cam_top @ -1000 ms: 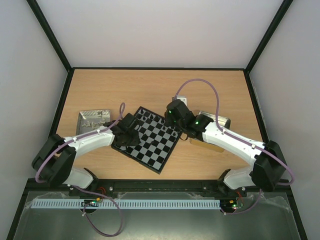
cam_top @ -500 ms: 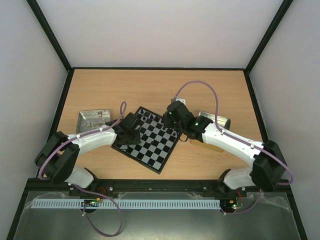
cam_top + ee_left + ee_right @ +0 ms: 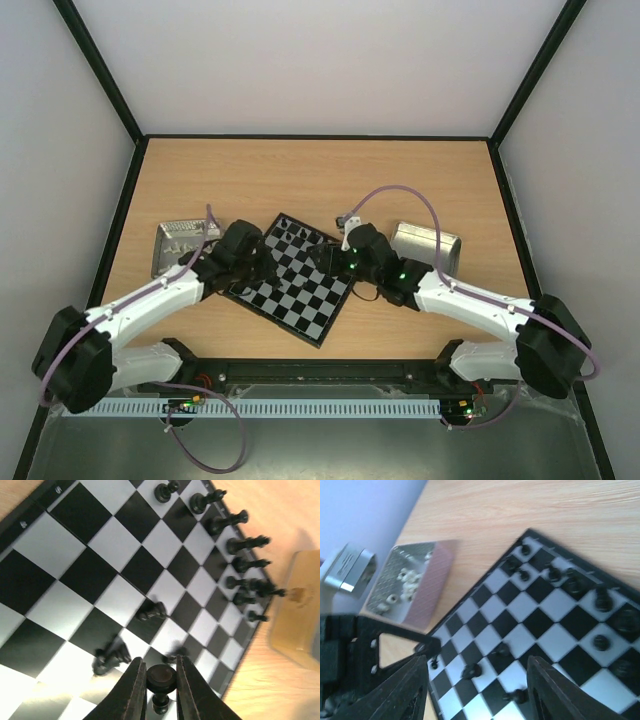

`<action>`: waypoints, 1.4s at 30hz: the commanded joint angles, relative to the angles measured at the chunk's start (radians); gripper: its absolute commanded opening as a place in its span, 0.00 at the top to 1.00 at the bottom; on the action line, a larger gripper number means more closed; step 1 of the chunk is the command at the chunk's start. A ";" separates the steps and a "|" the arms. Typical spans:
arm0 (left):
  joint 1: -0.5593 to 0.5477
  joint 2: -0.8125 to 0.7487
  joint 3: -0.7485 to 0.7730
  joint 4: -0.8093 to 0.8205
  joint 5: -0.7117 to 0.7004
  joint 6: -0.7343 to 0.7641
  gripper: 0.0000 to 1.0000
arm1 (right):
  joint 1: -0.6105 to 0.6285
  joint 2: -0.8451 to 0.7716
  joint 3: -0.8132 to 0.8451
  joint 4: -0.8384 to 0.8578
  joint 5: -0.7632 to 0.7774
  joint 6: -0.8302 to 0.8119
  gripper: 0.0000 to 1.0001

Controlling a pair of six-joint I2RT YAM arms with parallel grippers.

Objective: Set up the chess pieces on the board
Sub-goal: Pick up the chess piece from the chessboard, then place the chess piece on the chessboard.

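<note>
Wooden table point(image 3: 300, 170) carries the board point(image 3: 300, 295), skewed, beneath both the left fingers point(image 3: 135, 690) and the right fingers point(image 3: 405, 690). Metal tray point(image 3: 178, 240) lies outboard of the left fingers, a second tray point(image 3: 428, 242) outboard of the right. That second tray sits just beside the board's edge, ahead of the left fingers.

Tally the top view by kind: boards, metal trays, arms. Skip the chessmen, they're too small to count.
chessboard: 1
metal trays: 2, the left tray and the right tray
arms: 2, the left arm and the right arm
total: 5
</note>
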 commanded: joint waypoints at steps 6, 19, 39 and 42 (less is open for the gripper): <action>0.068 -0.153 -0.183 0.353 0.366 -0.569 0.87 | 0.136 0.018 -0.069 0.324 -0.034 0.005 0.43; 0.068 -0.262 -0.321 0.581 0.399 -0.971 0.89 | 0.141 0.085 -0.076 0.324 -0.116 -0.001 0.52; 0.073 -0.295 -0.350 0.618 0.383 -1.037 0.90 | 0.144 0.130 -0.048 0.302 -0.113 0.005 0.80; 0.073 -0.300 -0.348 0.610 0.383 -1.034 0.89 | 0.144 0.141 -0.016 0.269 -0.086 0.016 0.88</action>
